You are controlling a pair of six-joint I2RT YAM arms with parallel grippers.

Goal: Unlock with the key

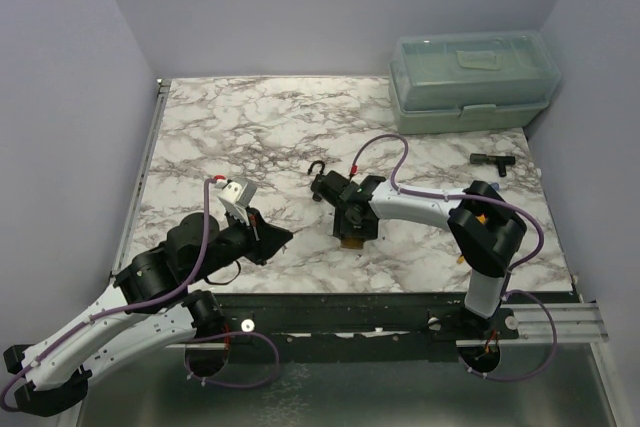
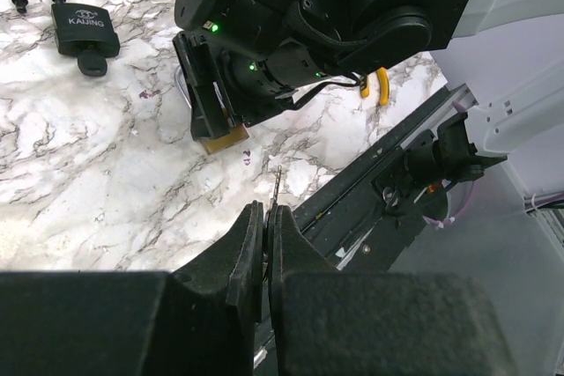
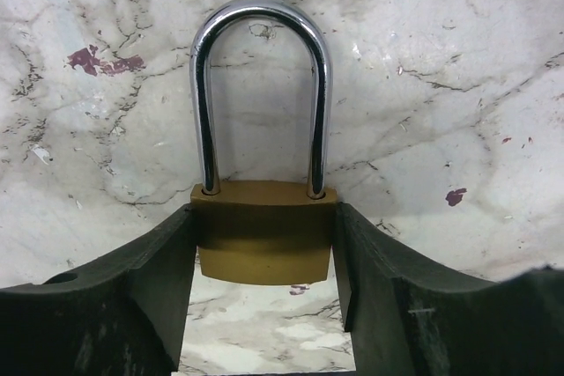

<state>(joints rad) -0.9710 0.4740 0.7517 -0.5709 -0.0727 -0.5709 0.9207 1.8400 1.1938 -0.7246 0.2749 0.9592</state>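
Observation:
A brass padlock [image 3: 263, 231] with a closed silver shackle [image 3: 261, 94] is clamped by its sides in my right gripper [image 3: 264, 235], just above the marble table. It also shows in the top view [image 1: 350, 239] under the right gripper [image 1: 352, 225], and in the left wrist view [image 2: 222, 140]. My left gripper [image 2: 266, 213] is shut on a thin key [image 2: 278, 184], seen edge on, its blade sticking out past the fingertips. In the top view the left gripper [image 1: 272, 239] is left of the brass padlock and apart from it.
A black padlock [image 1: 325, 185] with an open shackle and a key in it [image 2: 92, 62] lies just behind the right gripper. A green toolbox [image 1: 472, 82] stands at the back right. A black T-shaped tool [image 1: 492, 160] lies at the right. The table's front rail [image 1: 380, 317] is near.

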